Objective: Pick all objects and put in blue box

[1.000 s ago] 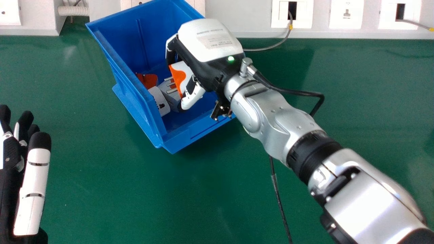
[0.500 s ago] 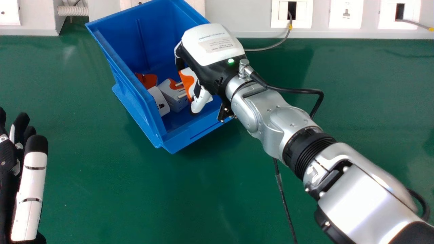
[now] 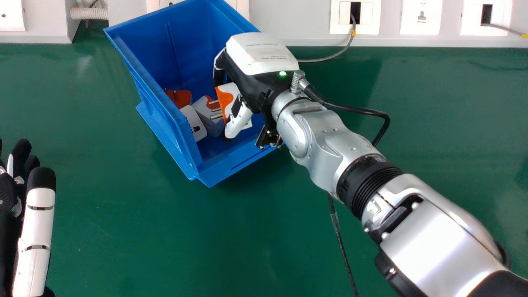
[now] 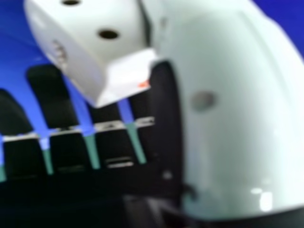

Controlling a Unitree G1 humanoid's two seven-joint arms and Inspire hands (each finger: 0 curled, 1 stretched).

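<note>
**Blue box, plug held low inside**

Left hand, lower left: fingers straight, seemingly empty. Upper centre, other plugs bunch together; beside them the right hand pinches its plug, low, likely for a soft drop.

The robot's right hand is in the blue box, pinching an orange-and-white plug; left of that hand sit a white adapter and something orange. Its left hand is well apart.
</note>
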